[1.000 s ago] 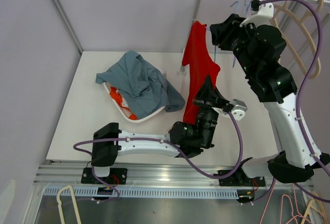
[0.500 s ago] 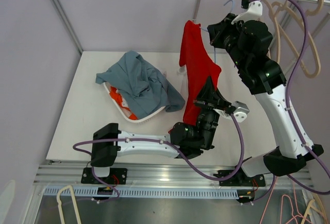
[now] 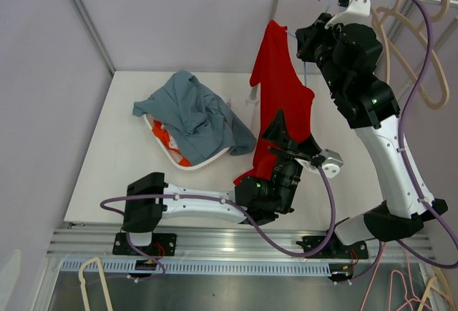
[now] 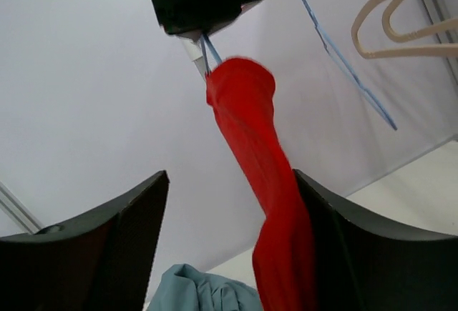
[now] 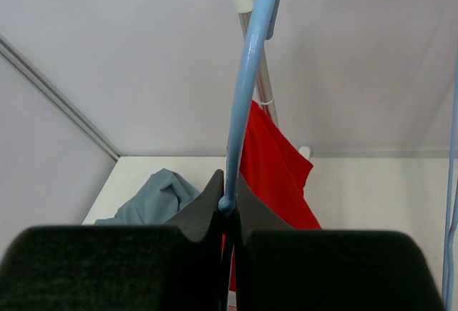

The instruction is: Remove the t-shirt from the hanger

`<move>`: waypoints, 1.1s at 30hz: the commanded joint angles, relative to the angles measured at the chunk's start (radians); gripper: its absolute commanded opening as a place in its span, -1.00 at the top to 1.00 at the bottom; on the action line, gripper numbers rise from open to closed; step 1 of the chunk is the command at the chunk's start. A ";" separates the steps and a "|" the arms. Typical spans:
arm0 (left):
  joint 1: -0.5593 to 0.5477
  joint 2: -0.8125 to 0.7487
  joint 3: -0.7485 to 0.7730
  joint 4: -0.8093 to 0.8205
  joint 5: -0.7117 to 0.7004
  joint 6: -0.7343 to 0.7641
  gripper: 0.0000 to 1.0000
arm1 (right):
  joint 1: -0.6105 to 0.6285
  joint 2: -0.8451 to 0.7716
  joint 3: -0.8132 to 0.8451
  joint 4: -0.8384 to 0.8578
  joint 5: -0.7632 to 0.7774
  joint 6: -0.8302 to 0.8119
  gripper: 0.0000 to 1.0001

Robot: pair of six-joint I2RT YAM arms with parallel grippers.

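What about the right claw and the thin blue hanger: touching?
Touching. Right wrist view: the right gripper is pinched shut on the tip of the thin blue hanger.

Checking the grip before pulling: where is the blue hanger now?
Centre of the right wrist view, the blue hanger rises from the shut right claw, with the red t-shirt just behind it.

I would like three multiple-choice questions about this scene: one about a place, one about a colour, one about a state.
1. The grey-blue cloth lies: A) on the white basket; B) on the rail; C) on the floor.
2. The hanger in the right claw is: A) beige; B) blue; C) black.
3. The left claw is: A) shut; B) hidden; C) open.

1 A, it drapes over the white basket; 2 B, the right claw pinches a blue rod; 3 C, its fingers stand wide apart.
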 commanded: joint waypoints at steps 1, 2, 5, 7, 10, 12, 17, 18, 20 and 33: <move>-0.013 -0.071 -0.045 0.310 -0.067 -0.072 -0.50 | -0.003 0.002 0.090 0.045 0.038 -0.046 1.00; -0.013 -0.080 -0.071 0.310 -0.081 -0.096 -0.56 | -0.005 0.006 0.101 0.043 0.037 -0.047 1.00; -0.015 -0.120 -0.145 0.309 -0.128 -0.190 -0.71 | -0.003 0.032 0.136 0.051 0.050 -0.065 1.00; -0.017 -0.140 -0.189 0.307 -0.153 -0.227 -0.72 | -0.003 0.049 0.153 0.051 0.060 -0.073 1.00; -0.018 -0.124 -0.205 0.310 -0.167 -0.241 -0.72 | -0.003 0.062 0.178 0.052 0.063 -0.072 1.00; -0.021 -0.101 -0.199 0.309 -0.176 -0.242 -0.72 | -0.003 0.060 0.180 0.061 0.061 -0.063 1.00; -0.020 -0.018 -0.148 0.310 -0.167 -0.247 0.17 | -0.003 0.057 0.192 0.061 0.044 -0.052 1.00; -0.018 -0.007 -0.141 0.310 -0.167 -0.235 0.85 | -0.005 0.058 0.199 0.057 0.041 -0.055 1.00; -0.015 0.017 -0.112 0.309 -0.167 -0.224 0.99 | -0.003 0.062 0.215 0.049 0.043 -0.059 1.00; -0.084 -0.048 -0.136 0.307 -0.170 -0.159 0.99 | -0.025 0.097 0.172 0.115 0.095 -0.133 1.00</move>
